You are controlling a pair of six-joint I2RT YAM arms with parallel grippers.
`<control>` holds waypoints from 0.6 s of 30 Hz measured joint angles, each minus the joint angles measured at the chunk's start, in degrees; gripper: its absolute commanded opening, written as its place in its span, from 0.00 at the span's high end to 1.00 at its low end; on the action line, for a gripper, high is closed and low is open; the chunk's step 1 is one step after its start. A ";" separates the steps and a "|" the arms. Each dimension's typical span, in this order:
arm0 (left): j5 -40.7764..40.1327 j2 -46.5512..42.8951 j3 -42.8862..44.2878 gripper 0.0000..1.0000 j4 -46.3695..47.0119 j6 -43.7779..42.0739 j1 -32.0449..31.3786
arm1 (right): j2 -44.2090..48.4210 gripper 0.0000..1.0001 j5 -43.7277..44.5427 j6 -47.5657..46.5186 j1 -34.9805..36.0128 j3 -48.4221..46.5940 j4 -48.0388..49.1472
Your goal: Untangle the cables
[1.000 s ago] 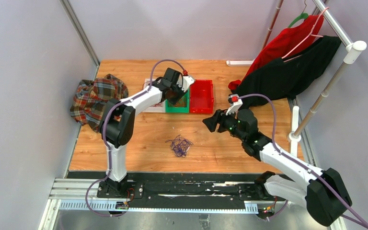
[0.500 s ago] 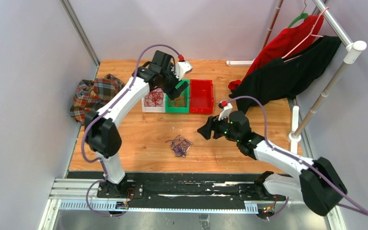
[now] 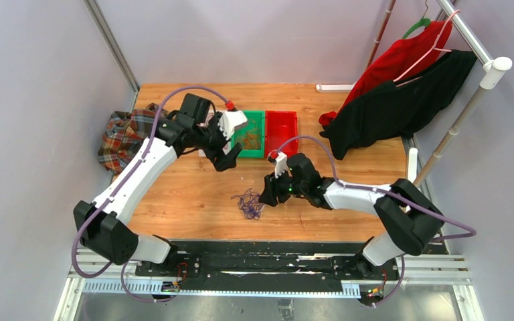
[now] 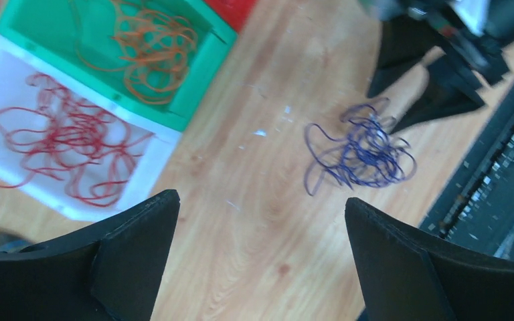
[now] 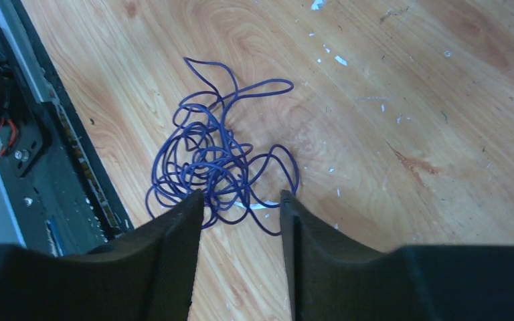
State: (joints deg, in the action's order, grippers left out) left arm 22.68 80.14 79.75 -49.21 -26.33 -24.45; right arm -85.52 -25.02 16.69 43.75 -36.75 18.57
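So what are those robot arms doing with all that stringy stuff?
They seem to be sorting tangled cables by colour. The red cables lie in the white bin and the orange cables in the green bin. A purple tangle sits on the table. The right gripper is down at it, open, fingertips either side of its edge. The left gripper is open, holding nothing.

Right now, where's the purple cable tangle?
Top view, centre: the purple cable tangle lies on the table beside the right claw, nearer the front edge than the green bin.
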 measured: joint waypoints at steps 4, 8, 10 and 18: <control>4.74 -2.05 -4.94 0.09 -0.68 -0.48 0.00 | -2.27 0.74 -0.11 -0.63 0.11 -1.27 -0.50; 9.46 -1.36 -7.93 0.14 -0.79 -0.72 -0.09 | -0.52 0.93 -0.09 -1.22 0.13 -1.27 -1.73; 11.32 -0.39 -8.55 0.16 -0.81 -0.72 -0.44 | 1.40 0.99 -0.09 -1.57 0.13 -1.27 -2.60; 14.93 5.90 -10.32 0.16 2.03 -0.02 -7.26 | 7.21 0.89 -0.24 -1.77 0.15 -1.27 -5.03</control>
State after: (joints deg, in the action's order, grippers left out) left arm 37.60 86.04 69.43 -47.18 -26.35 -31.70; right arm -78.30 -25.26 14.92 43.90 -38.02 13.54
